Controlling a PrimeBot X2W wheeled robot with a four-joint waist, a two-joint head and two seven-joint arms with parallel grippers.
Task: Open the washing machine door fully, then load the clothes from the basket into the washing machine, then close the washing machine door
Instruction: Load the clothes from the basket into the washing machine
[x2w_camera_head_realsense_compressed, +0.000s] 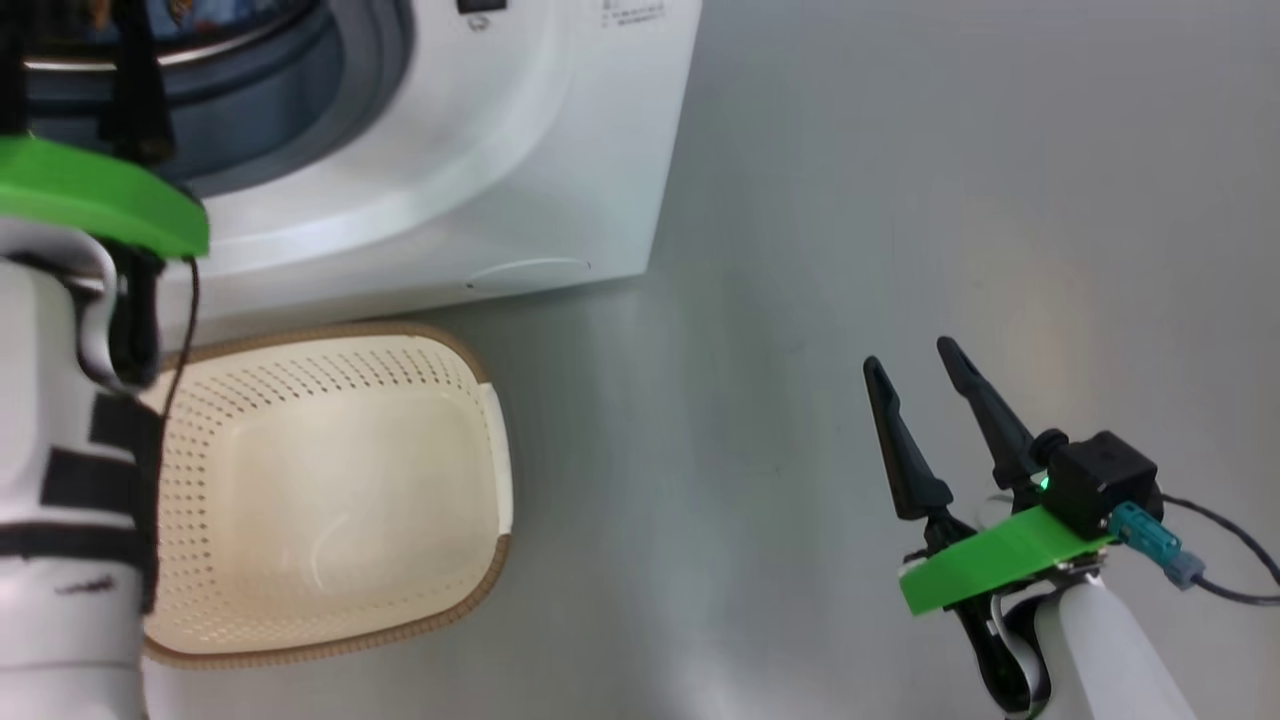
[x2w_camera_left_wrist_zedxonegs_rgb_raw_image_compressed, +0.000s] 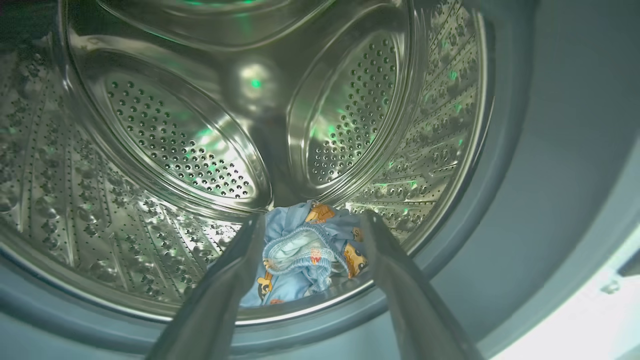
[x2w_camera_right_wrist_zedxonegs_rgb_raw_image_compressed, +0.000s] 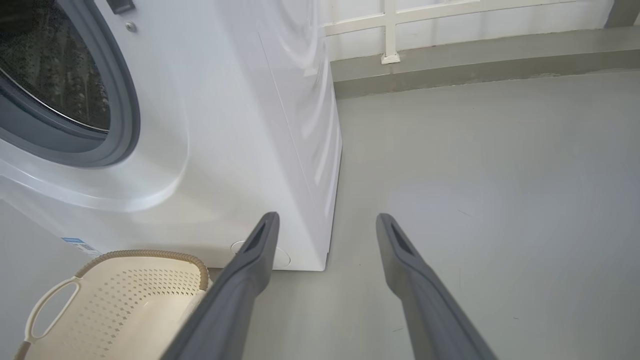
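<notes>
The washing machine (x2w_camera_head_realsense_compressed: 480, 150) stands at the upper left, its mouth uncovered; its door is out of view. My left gripper (x2w_camera_left_wrist_zedxonegs_rgb_raw_image_compressed: 314, 220) reaches into the steel drum (x2w_camera_left_wrist_zedxonegs_rgb_raw_image_compressed: 175, 135) and is open. The clothes (x2w_camera_left_wrist_zedxonegs_rgb_raw_image_compressed: 305, 250), light blue with orange-brown bears, lie bunched on the drum floor just beyond and between its fingers, untouched. The cream basket (x2w_camera_head_realsense_compressed: 300, 400) sits on the floor in front of the machine with nothing inside. My right gripper (x2w_camera_head_realsense_compressed: 908, 355) hovers open over the bare floor to the right, holding nothing. The right wrist view shows the right gripper (x2w_camera_right_wrist_zedxonegs_rgb_raw_image_compressed: 327, 220), the machine (x2w_camera_right_wrist_zedxonegs_rgb_raw_image_compressed: 225, 125) and the basket (x2w_camera_right_wrist_zedxonegs_rgb_raw_image_compressed: 125, 295).
The grey rubber gasket (x2w_camera_left_wrist_zedxonegs_rgb_raw_image_compressed: 500, 210) rings the drum mouth around my left fingers. Smooth grey floor (x2w_camera_head_realsense_compressed: 900, 200) spreads right of the machine. A low ledge and a white railing (x2w_camera_right_wrist_zedxonegs_rgb_raw_image_compressed: 390, 35) run along the far wall. My left forearm (x2w_camera_head_realsense_compressed: 60, 480) overlaps the basket's left side.
</notes>
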